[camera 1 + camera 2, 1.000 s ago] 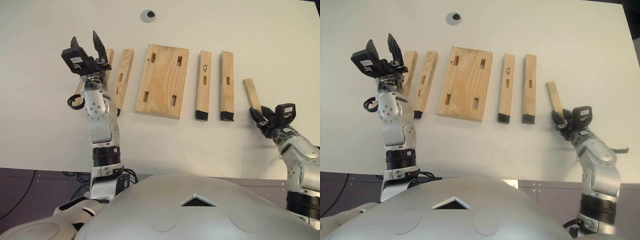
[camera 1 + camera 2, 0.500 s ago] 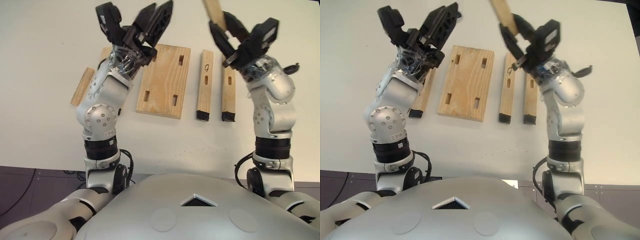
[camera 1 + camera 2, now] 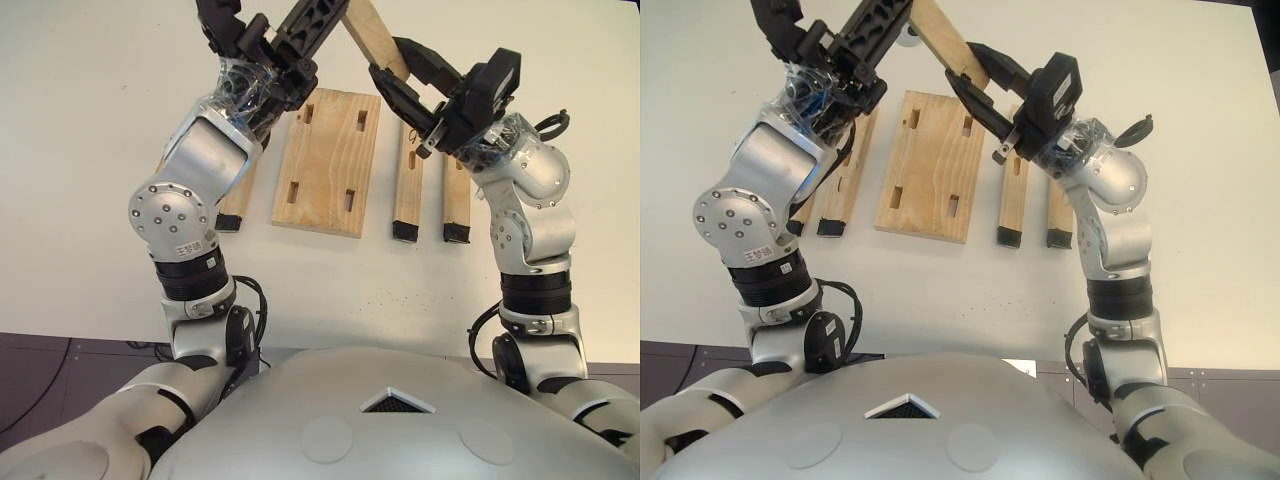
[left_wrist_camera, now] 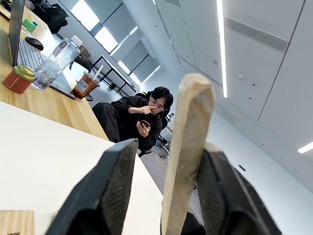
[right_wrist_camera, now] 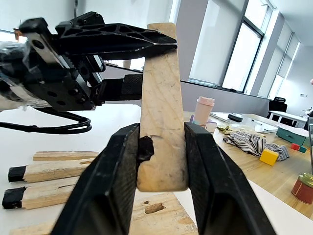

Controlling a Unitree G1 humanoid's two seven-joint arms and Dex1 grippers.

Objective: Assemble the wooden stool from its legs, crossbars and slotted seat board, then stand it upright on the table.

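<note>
Right claw (image 5: 161, 128) clamped on one end of a crossbar (image 5: 159, 73), holding it tilted and raised off the tabletop (image 3: 80, 200). Left claw (image 4: 168, 147) parted, its fingers straddling the crossbar's other end: a gap shows on one side, and the other finger sits close against the wood. Seat board (image 3: 325, 165) lies flat below the two claws, slots up. Two legs (image 3: 408, 190) lie side by side just right of the board. Another leg (image 3: 232, 205) lies left of it, partly under the left arm.

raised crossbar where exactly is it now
Head views, centre top: crossbar held aloft by the right gripper above the seat board, upper end at the left gripper.
</note>
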